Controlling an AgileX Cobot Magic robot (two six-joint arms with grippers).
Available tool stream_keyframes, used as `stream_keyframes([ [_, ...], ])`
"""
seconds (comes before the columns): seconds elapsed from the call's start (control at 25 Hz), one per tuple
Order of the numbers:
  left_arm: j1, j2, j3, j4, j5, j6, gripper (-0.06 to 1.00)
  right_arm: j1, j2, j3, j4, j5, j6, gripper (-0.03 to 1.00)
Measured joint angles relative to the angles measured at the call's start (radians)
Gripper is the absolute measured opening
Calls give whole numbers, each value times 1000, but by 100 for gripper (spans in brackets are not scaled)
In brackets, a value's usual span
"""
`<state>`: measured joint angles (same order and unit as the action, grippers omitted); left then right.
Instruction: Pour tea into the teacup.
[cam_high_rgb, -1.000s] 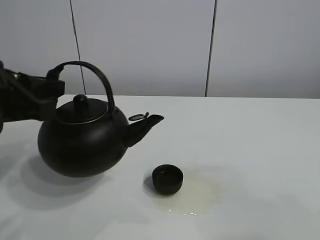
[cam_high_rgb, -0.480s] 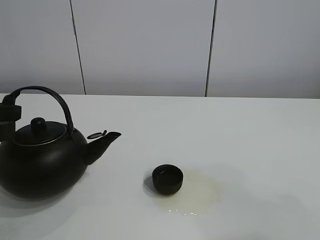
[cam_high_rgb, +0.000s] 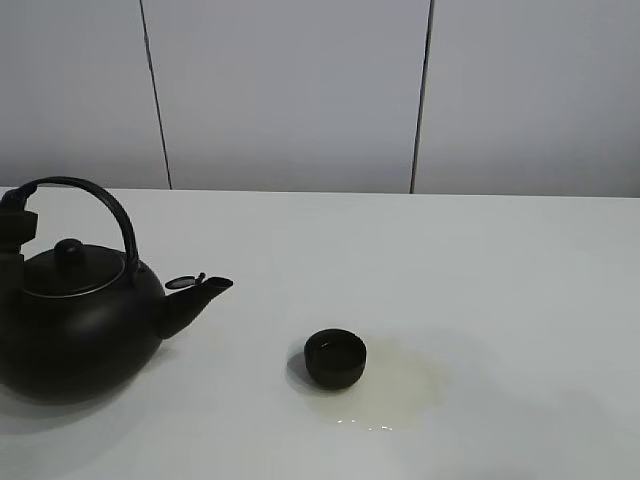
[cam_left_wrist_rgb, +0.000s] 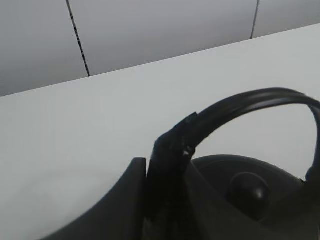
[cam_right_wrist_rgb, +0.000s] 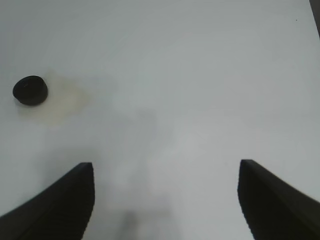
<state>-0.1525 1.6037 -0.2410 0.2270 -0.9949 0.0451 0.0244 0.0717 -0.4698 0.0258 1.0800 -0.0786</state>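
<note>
Teacup (cam_high_rgb: 335, 358) upright on white table (cam_high_rgb: 520, 270), right of kettle (cam_high_rgb: 80, 330) spout and well apart from it. Pale tea (cam_high_rgb: 400, 390) puddled on tabletop against teacup's right and front side; level inside teacup not discernible. Left gripper (cam_left_wrist_rgb: 167, 165) clamped on kettle handle (cam_left_wrist_rgb: 260, 100), kettle upright at left edge of high view. Right gripper (cam_right_wrist_rgb: 165, 200) jaws wide apart, holding nothing, over bare table, well apart from teacup.
</note>
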Motion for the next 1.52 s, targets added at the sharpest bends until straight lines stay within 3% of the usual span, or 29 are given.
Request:
stream_keyframes([
  [0.28, 0, 0, 0, 67, 0, 44, 13, 0, 0, 0, 0, -1, 0, 55],
  [0.88, -1, 95, -17, 81, -66, 50, 12, 0, 0, 0, 0, -1, 0, 55],
  [1.52, -1, 96, 3, 83, -81, -62, 18, 0, 0, 0, 0, 0, 0, 55],
])
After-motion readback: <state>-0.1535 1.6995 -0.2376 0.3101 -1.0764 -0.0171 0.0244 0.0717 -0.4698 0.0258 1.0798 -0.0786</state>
